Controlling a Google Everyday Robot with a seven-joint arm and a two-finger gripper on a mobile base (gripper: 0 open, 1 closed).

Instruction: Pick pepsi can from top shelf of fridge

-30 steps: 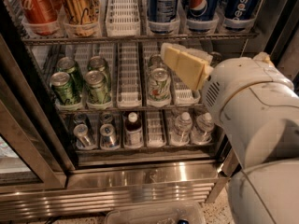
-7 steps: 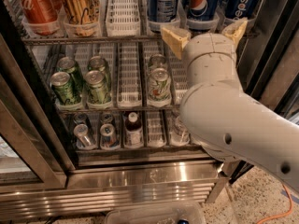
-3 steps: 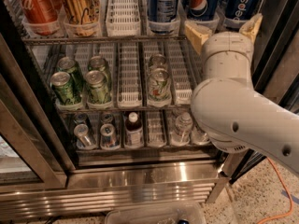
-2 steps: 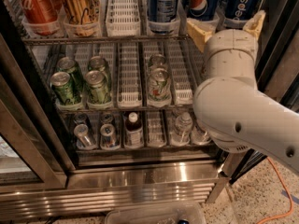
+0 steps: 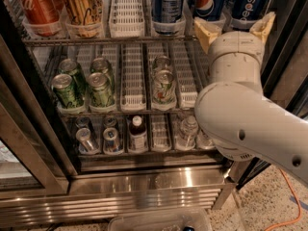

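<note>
What we cannot make out at the top shelf

The upper edge crops the pepsi can (image 5: 251,4) and the neighbouring cans (image 5: 166,4) on the top shelf (image 5: 120,40). The can's foot vanishes behind the pincer (image 5: 235,25), which sits just below it at the shelf's right end, fingers spread, and we cannot tell whether either finger touches it. The white arm (image 5: 245,119) hides the right end of the lower racks (image 5: 132,110) in the fridge (image 5: 144,186). The bottom edge crops a clear tub (image 5: 159,221).
</note>
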